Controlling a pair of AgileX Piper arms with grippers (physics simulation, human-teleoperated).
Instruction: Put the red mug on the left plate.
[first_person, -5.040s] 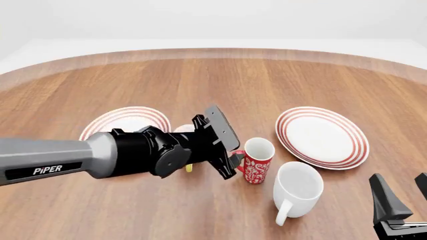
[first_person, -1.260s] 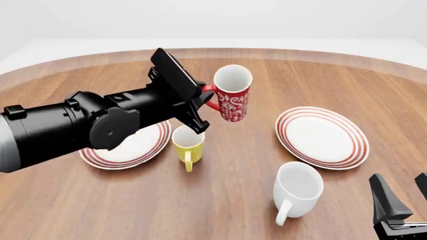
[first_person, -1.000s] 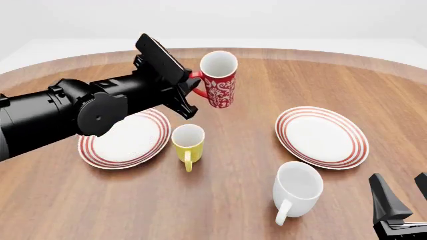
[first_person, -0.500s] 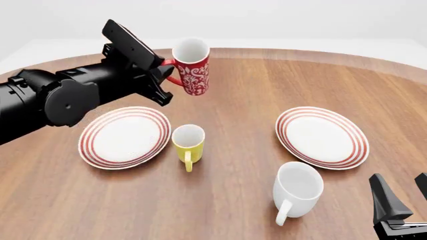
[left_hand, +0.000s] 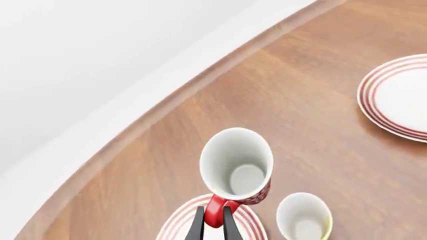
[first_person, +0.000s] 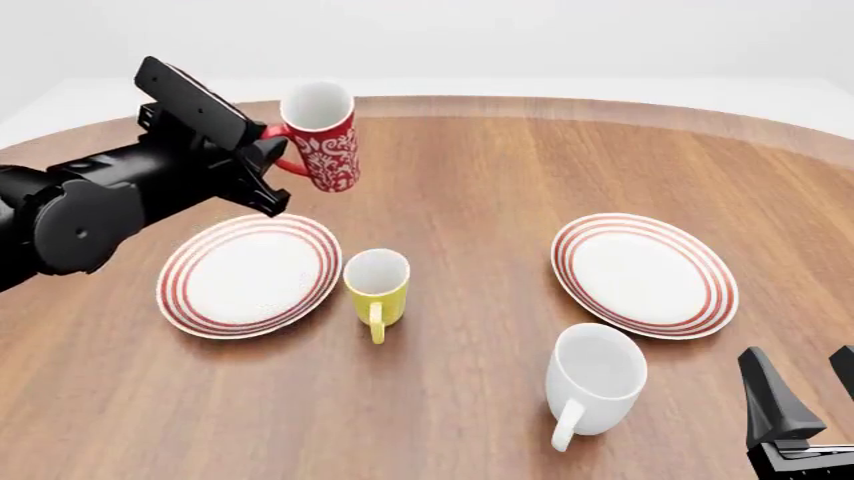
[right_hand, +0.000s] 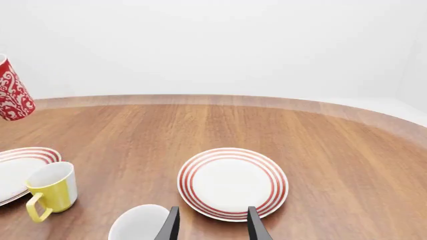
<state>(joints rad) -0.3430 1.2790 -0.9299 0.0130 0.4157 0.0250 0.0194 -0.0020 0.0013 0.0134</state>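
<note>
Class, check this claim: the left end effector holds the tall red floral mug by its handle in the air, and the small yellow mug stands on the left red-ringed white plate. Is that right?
Not quite. The front view shows the small yellow mug standing on the wooden table beside the left red-ringed white plate, not on it. The left end effector does hold the tall red floral mug aloft by its handle.

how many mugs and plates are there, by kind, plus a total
mugs: 3 (red mug, yellow mug, white mug)
plates: 2 (left plate, right plate)
total: 5
</note>
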